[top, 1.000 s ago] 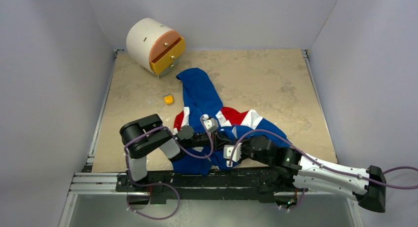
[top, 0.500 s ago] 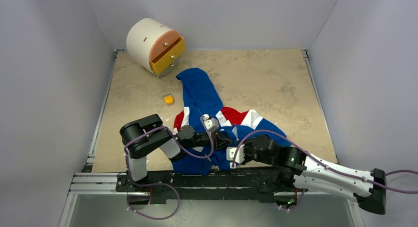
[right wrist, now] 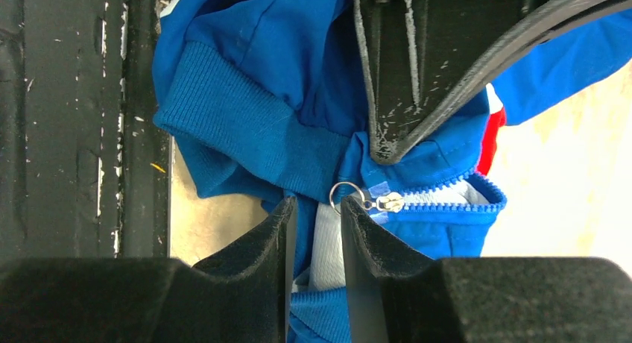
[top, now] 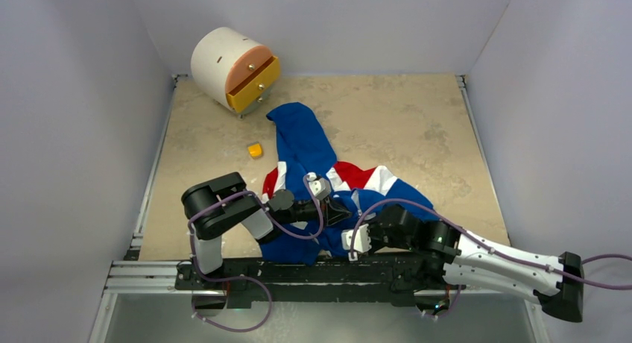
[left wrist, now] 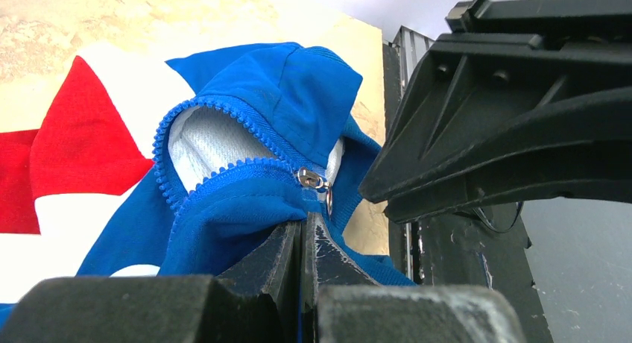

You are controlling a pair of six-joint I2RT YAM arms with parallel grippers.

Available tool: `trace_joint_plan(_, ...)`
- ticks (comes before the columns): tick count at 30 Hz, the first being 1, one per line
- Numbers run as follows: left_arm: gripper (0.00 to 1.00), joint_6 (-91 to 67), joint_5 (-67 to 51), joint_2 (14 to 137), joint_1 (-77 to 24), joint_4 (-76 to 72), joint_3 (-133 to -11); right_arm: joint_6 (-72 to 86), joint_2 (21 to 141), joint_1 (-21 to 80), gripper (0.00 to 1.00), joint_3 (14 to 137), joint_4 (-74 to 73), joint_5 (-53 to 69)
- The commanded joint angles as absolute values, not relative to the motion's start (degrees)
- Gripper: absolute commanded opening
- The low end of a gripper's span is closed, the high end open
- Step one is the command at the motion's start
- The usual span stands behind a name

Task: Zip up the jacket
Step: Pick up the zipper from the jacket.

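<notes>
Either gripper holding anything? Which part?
Left gripper is shut on the jacket, pinching blue fabric beside the zipper slider. Right gripper is open by the pull ring, clamping nothing.

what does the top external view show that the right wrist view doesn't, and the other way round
Only top external: the round drawer unit and the small yellow block beyond the jacket. Only right wrist: the zipper slider and its ring pull, right by the right gripper, whose jaws stand apart. Both: the jacket and the left gripper, which the wrist view shows shut on the fabric.
</notes>
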State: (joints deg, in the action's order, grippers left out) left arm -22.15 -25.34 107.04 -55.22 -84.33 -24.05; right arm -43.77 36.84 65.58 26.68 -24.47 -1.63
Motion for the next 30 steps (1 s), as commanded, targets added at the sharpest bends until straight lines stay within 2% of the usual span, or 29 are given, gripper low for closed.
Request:
trace_joint_plan(1,0.0,-23.55,-26.41,107.45,-55.54,-85.69,-24.99,-45.83,37.16,65.48,0.31,24.7,-20.89,-1.08)
trace_joint_plan(30,0.0,-24.08,-26.63,107.81,-55.57,-86.4,-25.03,-50.84,43.46,64.5,0.29,20.07,-9.78,-8.65)
